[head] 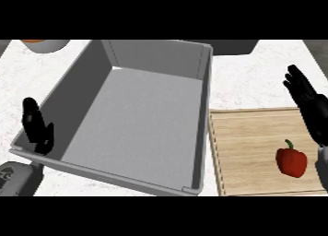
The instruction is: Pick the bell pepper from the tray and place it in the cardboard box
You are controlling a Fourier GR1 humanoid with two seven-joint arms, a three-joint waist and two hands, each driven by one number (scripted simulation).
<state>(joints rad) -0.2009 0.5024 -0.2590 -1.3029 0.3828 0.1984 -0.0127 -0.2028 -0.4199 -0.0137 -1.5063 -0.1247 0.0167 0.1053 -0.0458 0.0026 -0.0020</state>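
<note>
A red bell pepper point(291, 161) with a green stem lies on the wooden tray point(248, 152) at the lower right. My right hand point(313, 109) is open above the tray's right edge, fingers straight and pointing away, a little up and right of the pepper and not touching it. A large grey open box point(143, 117) fills the middle of the view, its inside bare. My left hand point(37, 126) is open at the box's left wall, fingers up, holding nothing.
A white bowl with something orange point(45, 44) sits at the top left edge. A dark object point(231, 46) shows behind the box at the top. White marbled counter point(252, 78) lies between box, tray and back edge.
</note>
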